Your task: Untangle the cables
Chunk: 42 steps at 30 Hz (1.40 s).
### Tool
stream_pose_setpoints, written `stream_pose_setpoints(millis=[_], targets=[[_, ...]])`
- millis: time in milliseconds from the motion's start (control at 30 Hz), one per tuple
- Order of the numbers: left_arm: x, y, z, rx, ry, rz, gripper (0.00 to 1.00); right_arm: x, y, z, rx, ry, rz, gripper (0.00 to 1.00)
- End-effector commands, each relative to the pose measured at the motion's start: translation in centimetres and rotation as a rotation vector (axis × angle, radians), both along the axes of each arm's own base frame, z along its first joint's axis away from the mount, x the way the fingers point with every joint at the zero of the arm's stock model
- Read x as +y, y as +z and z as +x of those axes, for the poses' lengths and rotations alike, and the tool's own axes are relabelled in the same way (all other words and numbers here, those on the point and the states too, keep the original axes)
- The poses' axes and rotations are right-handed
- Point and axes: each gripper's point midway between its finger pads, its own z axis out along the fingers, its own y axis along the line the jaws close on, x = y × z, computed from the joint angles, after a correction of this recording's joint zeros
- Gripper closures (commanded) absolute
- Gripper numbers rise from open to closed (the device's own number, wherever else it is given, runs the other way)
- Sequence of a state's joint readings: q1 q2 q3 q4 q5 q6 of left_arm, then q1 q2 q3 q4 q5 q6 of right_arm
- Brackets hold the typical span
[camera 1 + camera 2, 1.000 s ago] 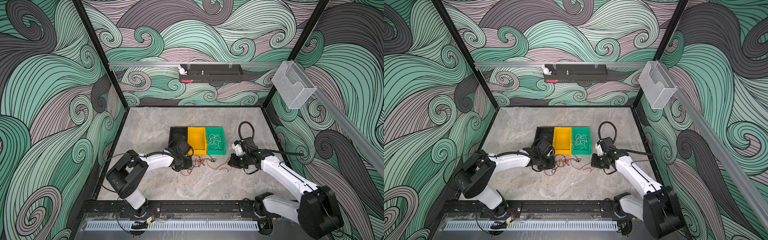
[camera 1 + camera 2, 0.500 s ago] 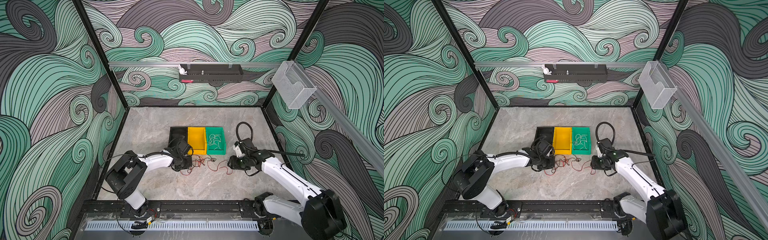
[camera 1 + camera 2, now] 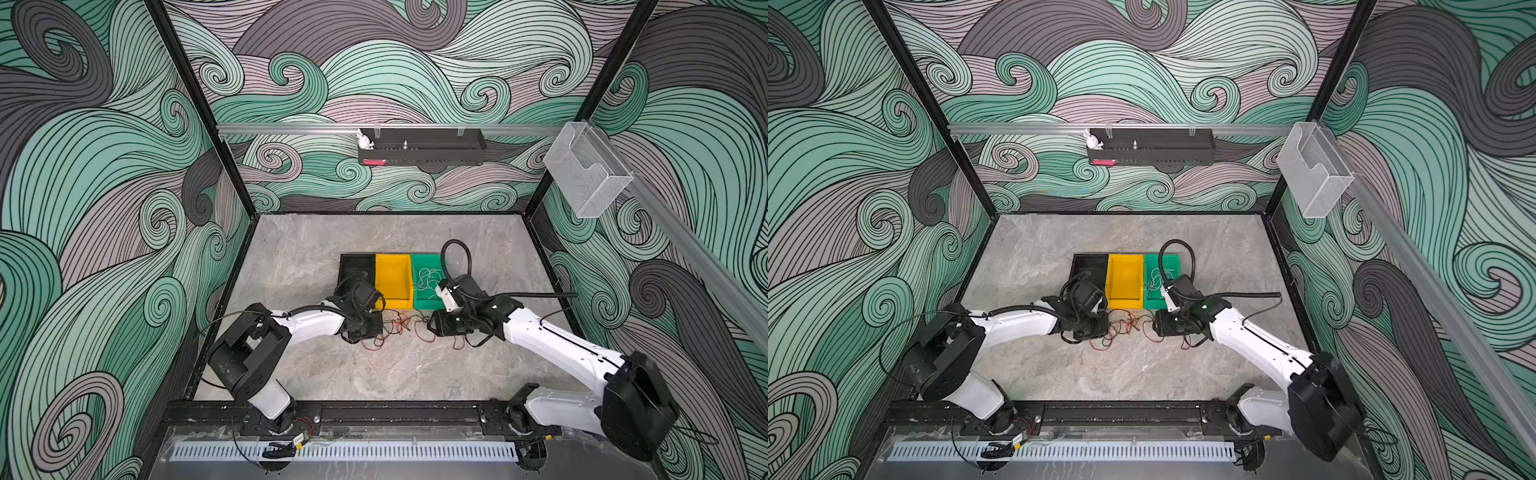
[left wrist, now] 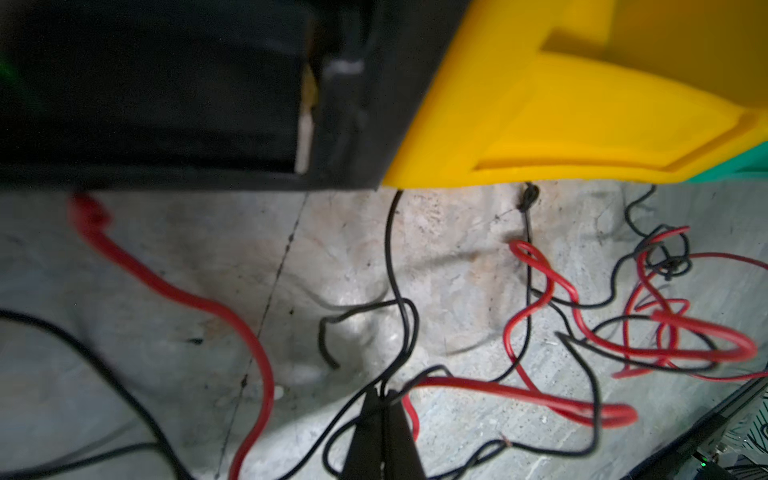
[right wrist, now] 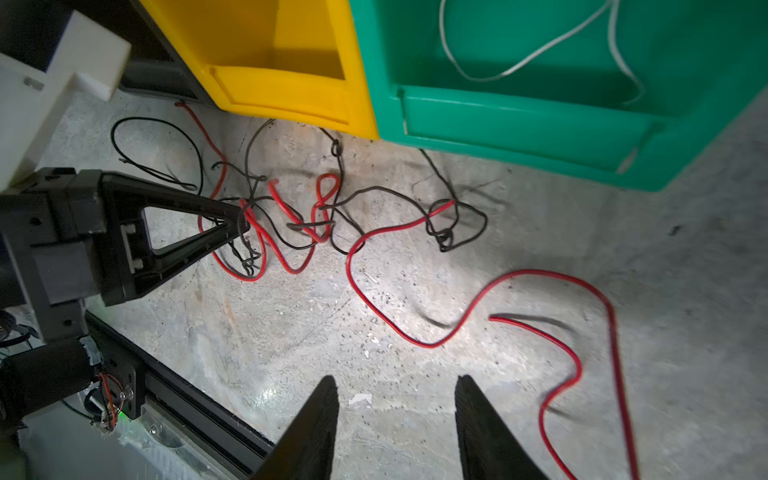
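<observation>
Right gripper [image 5: 395, 380], newly opened, is hovering empty; left gripper [image 4: 383, 392] is pinching the limp, light cables [image 4: 519, 397] beside their tangle.

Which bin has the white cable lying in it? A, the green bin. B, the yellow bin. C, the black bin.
A: the white cable lies in loose loops inside the green bin, as the right wrist view shows.
</observation>
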<state>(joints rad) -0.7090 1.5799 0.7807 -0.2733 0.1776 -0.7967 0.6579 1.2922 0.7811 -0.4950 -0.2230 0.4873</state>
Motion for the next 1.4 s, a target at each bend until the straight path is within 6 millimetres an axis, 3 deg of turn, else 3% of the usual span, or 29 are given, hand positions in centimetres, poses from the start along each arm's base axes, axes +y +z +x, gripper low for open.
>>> stream_pose_setpoints(millis=[0, 100, 267, 533, 767, 1067, 1367], targets=[[0.1, 0.5, -0.1, 0.000, 0.007, -0.015, 1.00, 2.1, -0.7, 0.4, -0.001, 0.023, 0.053, 0.52], [0.1, 0.5, 0.0, -0.002, 0.011, -0.018, 1.00, 2.5, -2.3, 0.2, 0.034, 0.038, 0.029, 0.52], [0.3, 0.5, -0.1, -0.002, 0.014, -0.015, 1.00, 4.0, -3.3, 0.8, 0.025, 0.076, 0.052, 0.53], [0.5, 0.5, 0.0, 0.000, 0.025, -0.016, 1.00, 4.7, -5.6, 0.0, 0.093, 0.086, 0.057, 0.72], [1.1, 0.4, -0.1, 0.003, 0.039, -0.008, 1.00, 1.0, -5.9, -1.2, 0.090, 0.090, -0.101, 0.92], [2.7, 0.2, -0.6, 0.017, 0.068, 0.001, 1.00, -1.6, -4.9, -2.4, 0.103, 0.085, -0.119, 0.96], [5.4, -0.6, -1.4, 0.041, 0.127, 0.010, 1.00, -5.6, -3.1, -0.3, 0.099, -0.086, -0.012, 0.96]])
